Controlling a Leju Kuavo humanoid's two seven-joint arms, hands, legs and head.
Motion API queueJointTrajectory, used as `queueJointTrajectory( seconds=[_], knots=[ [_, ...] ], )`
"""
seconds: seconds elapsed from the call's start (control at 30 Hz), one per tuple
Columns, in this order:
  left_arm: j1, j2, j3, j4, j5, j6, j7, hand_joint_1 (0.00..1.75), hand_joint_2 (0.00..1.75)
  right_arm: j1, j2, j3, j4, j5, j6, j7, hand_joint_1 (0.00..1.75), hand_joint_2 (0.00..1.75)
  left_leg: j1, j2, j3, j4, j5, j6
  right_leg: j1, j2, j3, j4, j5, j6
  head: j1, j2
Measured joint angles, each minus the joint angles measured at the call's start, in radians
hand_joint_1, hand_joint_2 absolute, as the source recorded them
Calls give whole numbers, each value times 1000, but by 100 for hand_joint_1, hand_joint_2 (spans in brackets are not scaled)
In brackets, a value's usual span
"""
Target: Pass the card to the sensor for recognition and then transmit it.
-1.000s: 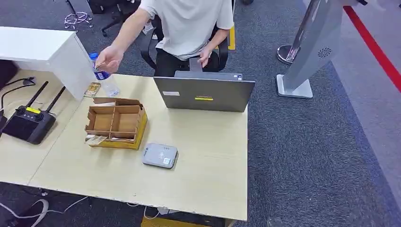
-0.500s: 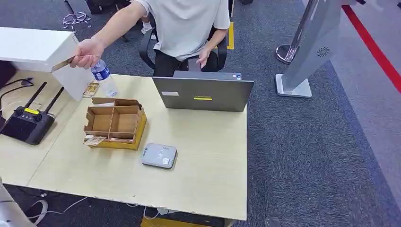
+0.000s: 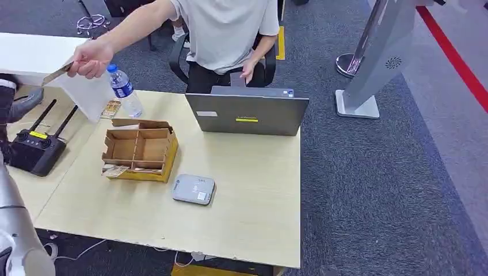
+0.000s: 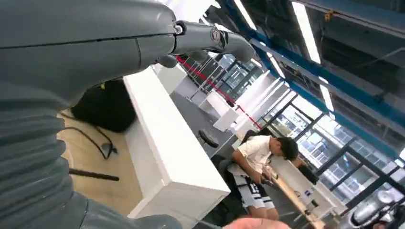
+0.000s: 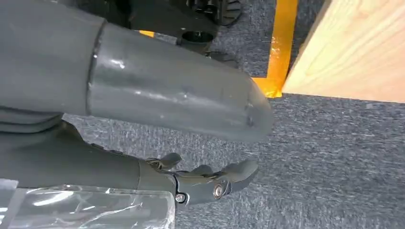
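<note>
Person's hand (image 3: 89,57) with card (image 3: 57,74) now farther out; left hand (image 3: 14,102) newly up at table's edge.

Silver left arm (image 3: 12,213); grey ribbed cover, dark screwed fingers (image 5: 210,183).

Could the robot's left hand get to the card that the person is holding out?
Probably yes. The left hand is raised at the table's far left, close to the card in the person's hand; nothing lies between them, and the water bottle stands aside.

Sensor (image 3: 194,189) on table (image 3: 247,207), before laptop (image 3: 247,114), right of box (image 3: 140,149).
</note>
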Motion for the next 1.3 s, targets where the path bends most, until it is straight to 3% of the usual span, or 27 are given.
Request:
queueJointTrajectory(
  seconds=[0.27,0.3,0.33,0.83,1.0,1.3],
  knots=[
    [-106,31,-197,67,-179,94,70,0,175,1,0,0,0,18,18,22,0,0,0,0,-1,0,0,-1,0,0,0,0,1,1,0,0],
    [-119,36,-223,76,-202,106,78,93,175,1,0,0,1,20,19,25,0,0,0,0,-1,0,0,-1,0,0,0,0,1,1,0,0],
    [-133,39,-243,84,-222,116,85,175,175,1,0,0,1,23,21,27,0,0,0,0,-1,0,0,-1,0,0,0,0,1,1,0,0],
    [-313,95,-583,220,-524,259,210,175,175,9,-8,-2,5,72,55,68,0,0,0,0,-1,0,1,-1,0,0,-1,1,1,0,0,0],
    [-338,100,-633,252,-560,273,229,175,175,13,-10,-3,5,76,63,75,0,0,0,0,-1,0,1,-1,0,0,-1,1,1,0,0,0],
    [-322,95,-661,255,-520,306,220,175,175,14,-10,-9,5,84,64,73,0,0,0,0,-1,0,1,-1,0,0,-1,1,1,0,0,0]
  ],
)
